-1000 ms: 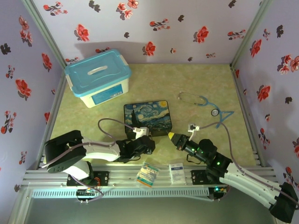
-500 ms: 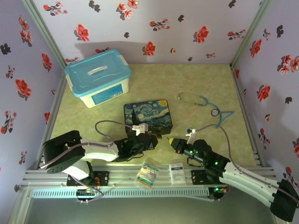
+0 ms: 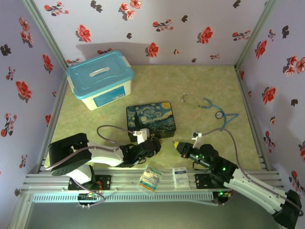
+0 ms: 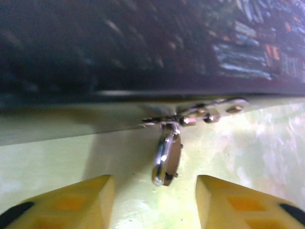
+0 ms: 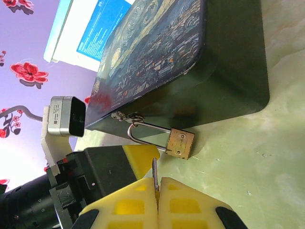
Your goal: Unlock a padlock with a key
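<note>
"What's the padlock (image 5: 181, 143) like?"

"Tiny. It has a square brass body and a thin silvery shackle, and it hangs from the clasp on the painted box (image 5: 190, 62). I think it's just touching the table, but the left wrist view is blurry."

"And the key (image 5: 155, 172)?"

"Slim and dark. It's pinched in the right gripper (image 5: 157, 183), with its tip still a little short of the padlock. The left gripper (image 4: 155, 191) is about half open, and the lock sits just ahead of the gap."

"The room?"

"A pale green table (image 3: 190, 86) and lilac walls (image 3: 167, 28) with red flowers."

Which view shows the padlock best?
The right wrist view: the padlock faces it, brass body and shackle sharp. The left wrist view sees it edge-on and blurred; from the top it is too small.
</note>
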`<state>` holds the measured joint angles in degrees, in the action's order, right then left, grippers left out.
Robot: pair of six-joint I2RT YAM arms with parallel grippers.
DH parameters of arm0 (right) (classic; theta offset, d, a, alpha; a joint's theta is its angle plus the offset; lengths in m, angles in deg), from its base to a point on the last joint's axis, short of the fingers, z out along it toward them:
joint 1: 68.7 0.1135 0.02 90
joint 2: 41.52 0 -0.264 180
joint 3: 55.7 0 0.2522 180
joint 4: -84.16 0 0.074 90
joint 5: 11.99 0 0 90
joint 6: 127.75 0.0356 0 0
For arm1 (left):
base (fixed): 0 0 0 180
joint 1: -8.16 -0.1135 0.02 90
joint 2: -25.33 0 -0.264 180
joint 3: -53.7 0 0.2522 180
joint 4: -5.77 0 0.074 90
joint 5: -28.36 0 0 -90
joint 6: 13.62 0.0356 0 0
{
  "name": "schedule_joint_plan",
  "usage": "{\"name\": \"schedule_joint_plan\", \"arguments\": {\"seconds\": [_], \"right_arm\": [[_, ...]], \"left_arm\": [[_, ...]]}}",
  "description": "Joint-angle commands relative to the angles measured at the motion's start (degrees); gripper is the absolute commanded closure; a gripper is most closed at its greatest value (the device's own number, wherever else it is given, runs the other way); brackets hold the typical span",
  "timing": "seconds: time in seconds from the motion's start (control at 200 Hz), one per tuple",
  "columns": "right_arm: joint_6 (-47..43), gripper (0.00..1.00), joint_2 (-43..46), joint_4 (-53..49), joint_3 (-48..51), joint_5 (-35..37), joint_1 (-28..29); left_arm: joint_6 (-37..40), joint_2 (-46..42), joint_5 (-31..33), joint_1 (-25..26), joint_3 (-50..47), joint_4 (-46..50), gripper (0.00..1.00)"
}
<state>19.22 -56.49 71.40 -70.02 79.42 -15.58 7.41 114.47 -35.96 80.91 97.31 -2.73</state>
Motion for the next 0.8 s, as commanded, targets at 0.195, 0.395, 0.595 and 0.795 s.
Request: {"name": "schedule_joint_plan", "arguments": {"seconds": [0.195, 0.395, 0.595, 0.795], "right_arm": [[-1.69, 1.0, 0.89, -0.99, 0.47, 2.52, -0.3], [-1.51, 1.0, 1.42, -1.06, 0.47, 2.61, -0.3], [-1.51, 1.0, 2.97, -2.72, 0.38, 3.13, -0.26], [-1.34, 1.0, 5.4, -5.44, 0.17, 3.33, -0.3]], "left_arm": [[6.22, 5.44, 2.76, -0.86, 1.46, -7.89, 0.37], [4.76, 10.02, 2.77, -2.06, 5.33, -5.19, 0.54], [5.38, 13.52, -3.89, -8.03, 6.18, -9.6, 0.63], [7.39, 14.79, -3.5, -6.23, 9.44, -6.47, 0.57]]}}
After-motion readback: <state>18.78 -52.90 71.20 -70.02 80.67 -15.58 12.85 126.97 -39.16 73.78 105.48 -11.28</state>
